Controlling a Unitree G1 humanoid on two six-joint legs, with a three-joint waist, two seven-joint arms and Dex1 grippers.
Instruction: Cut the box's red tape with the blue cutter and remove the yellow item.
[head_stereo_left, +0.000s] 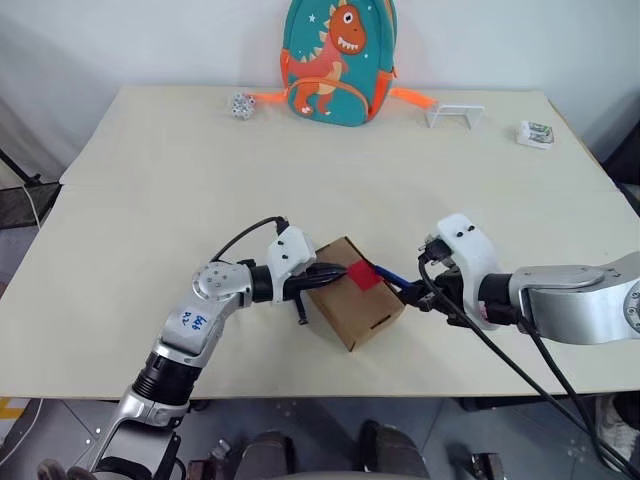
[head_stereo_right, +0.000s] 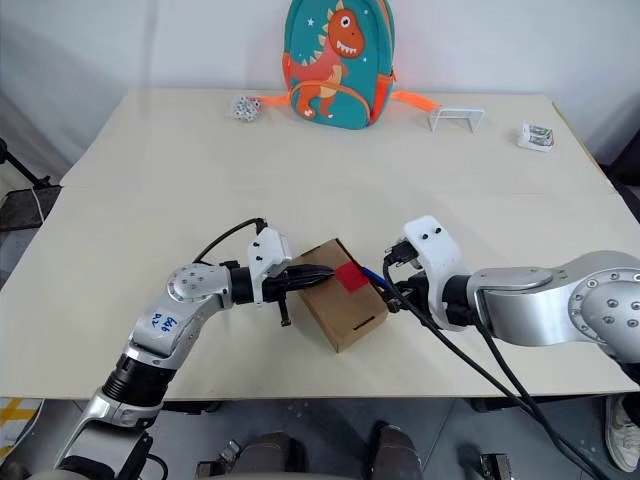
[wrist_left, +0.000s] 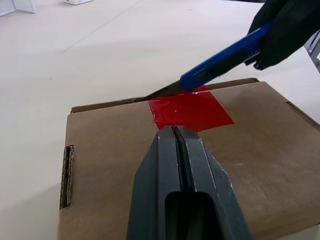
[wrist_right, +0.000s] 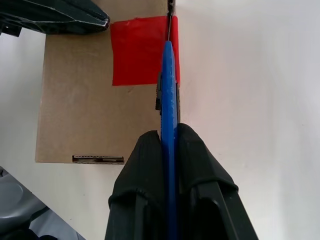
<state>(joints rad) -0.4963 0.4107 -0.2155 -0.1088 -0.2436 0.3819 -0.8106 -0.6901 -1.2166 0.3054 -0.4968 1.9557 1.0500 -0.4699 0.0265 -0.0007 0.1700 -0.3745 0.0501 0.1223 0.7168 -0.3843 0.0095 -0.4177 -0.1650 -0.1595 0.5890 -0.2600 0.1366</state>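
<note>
The brown box (head_stereo_left: 352, 308) sits near the table's front edge with the red tape (head_stereo_left: 363, 274) across its top and far seam. My left gripper (wrist_left: 175, 129) is shut and empty, lying flat on the box's top with its tips at the tape's near edge. My right gripper (wrist_right: 168, 134) is shut on the blue cutter (wrist_right: 168, 85). The cutter's dark blade tip meets the box's edge at the tape (wrist_left: 190, 110). In the head views the cutter (head_stereo_left: 388, 279) slants from the right gripper (head_stereo_left: 413, 293) down to the tape. The yellow item is hidden.
A teal dinosaur backpack (head_stereo_left: 338, 60) stands at the table's far edge, with a small white patterned ball (head_stereo_left: 241, 105) to its left. A white wire stand (head_stereo_left: 455, 115) and a small white packet (head_stereo_left: 535, 133) lie at the far right.
</note>
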